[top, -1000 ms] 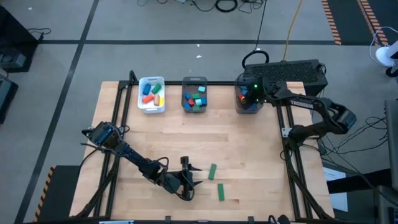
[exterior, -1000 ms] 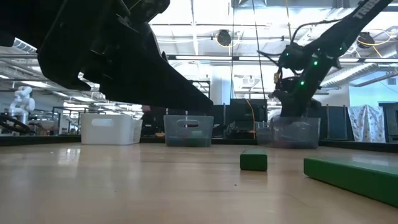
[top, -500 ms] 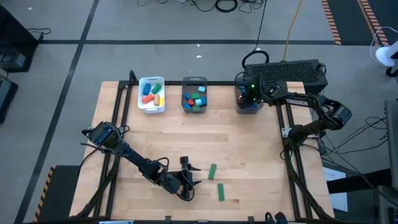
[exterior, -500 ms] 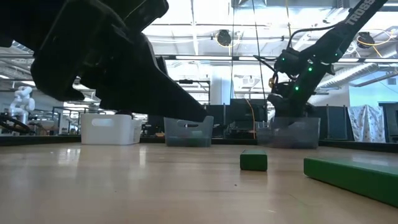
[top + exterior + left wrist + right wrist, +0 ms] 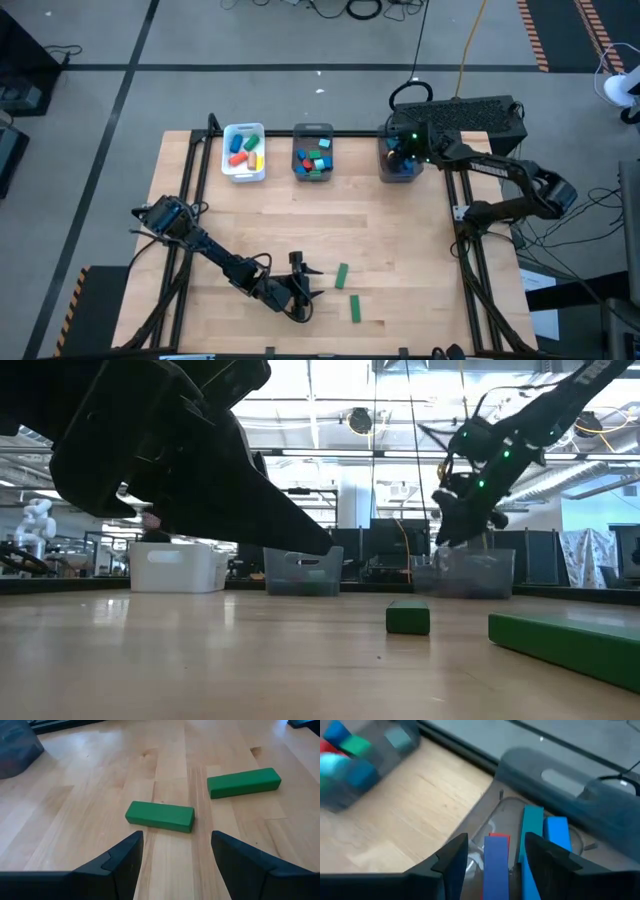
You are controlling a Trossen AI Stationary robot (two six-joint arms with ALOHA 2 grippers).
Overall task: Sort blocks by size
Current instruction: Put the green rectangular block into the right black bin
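While left gripper (image 5: pixel 172 852) gapes | green block (image 5: pixel 160 816) just ahead (untouched)

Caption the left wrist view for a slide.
Open left hand hovers over the wooden table, facing two green blocks.

Two green blocks (image 5: pixel 160 816) (image 5: pixel 243 782) on pale wood table (image 5: pixel 400 260); white tray (image 5: pixel 243 166); grey bins (image 5: pixel 313 153).

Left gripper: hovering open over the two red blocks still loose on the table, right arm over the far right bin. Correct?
Not quite: the two loose blocks are green, not red, as the left wrist view shows. The rest holds: the left gripper hovers open before them, and the right gripper is over the far right bin.
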